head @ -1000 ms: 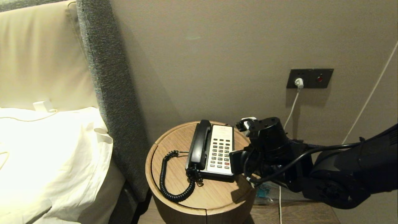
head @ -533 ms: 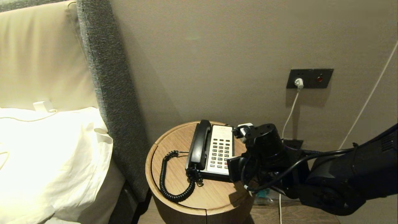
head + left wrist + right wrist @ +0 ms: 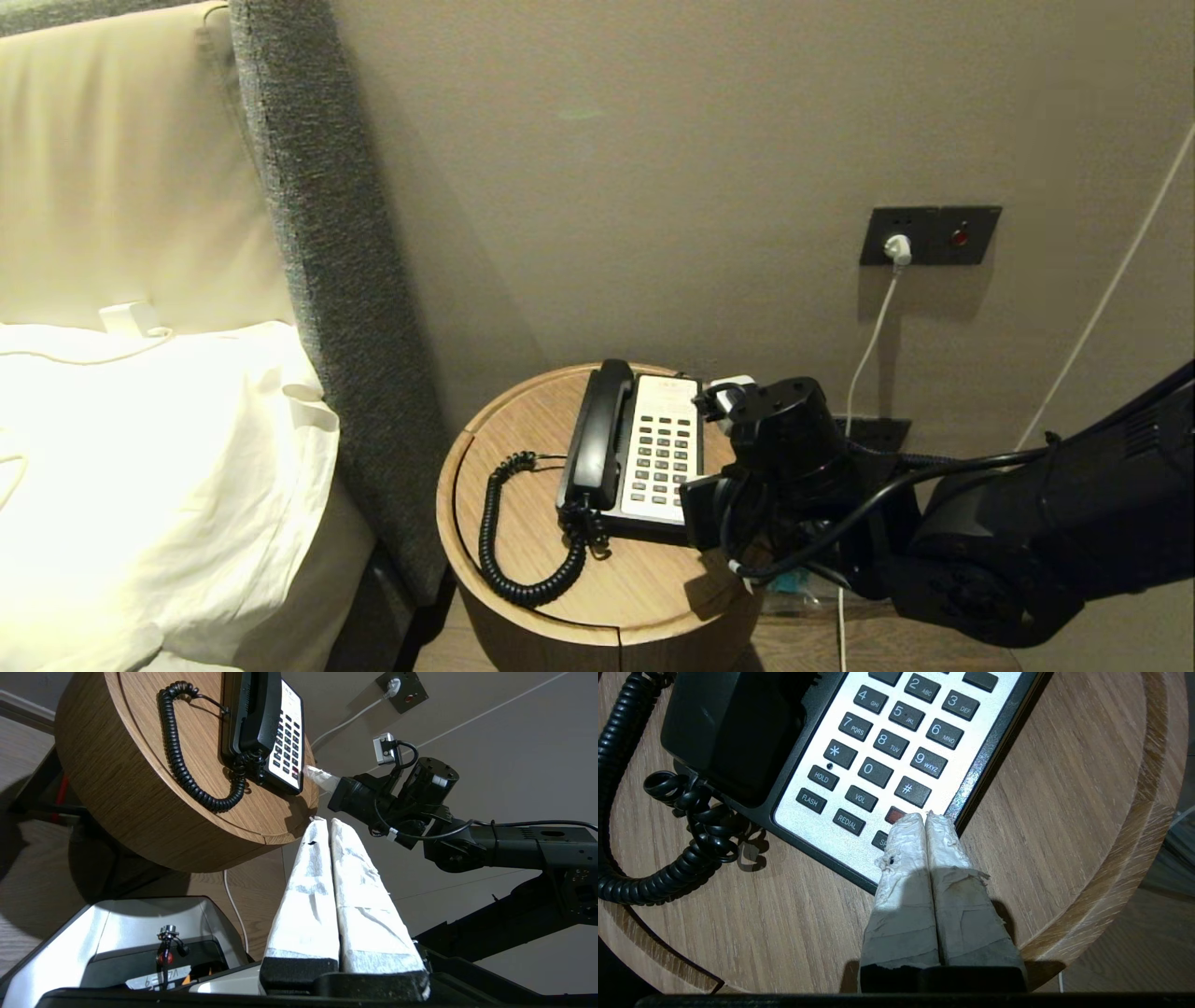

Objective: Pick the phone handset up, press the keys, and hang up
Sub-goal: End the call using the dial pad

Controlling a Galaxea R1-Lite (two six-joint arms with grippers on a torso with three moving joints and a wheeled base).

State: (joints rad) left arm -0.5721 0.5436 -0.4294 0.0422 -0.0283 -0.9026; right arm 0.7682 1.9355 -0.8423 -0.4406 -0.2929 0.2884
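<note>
We see the phone handset [image 3: 595,431] lying in its cradle on the phone base [image 3: 653,525], at nine o'clock from the keys [image 3: 664,455]. The base sits on a round wooden table [image 3: 560,560]. Our right gripper [image 3: 925,816] comes in from four o'clock, fingers pressed together, tips over the red key [image 3: 894,813]. Our left gripper [image 3: 324,822], likewise closed and holding nothing, hangs off the table's edge.
</note>
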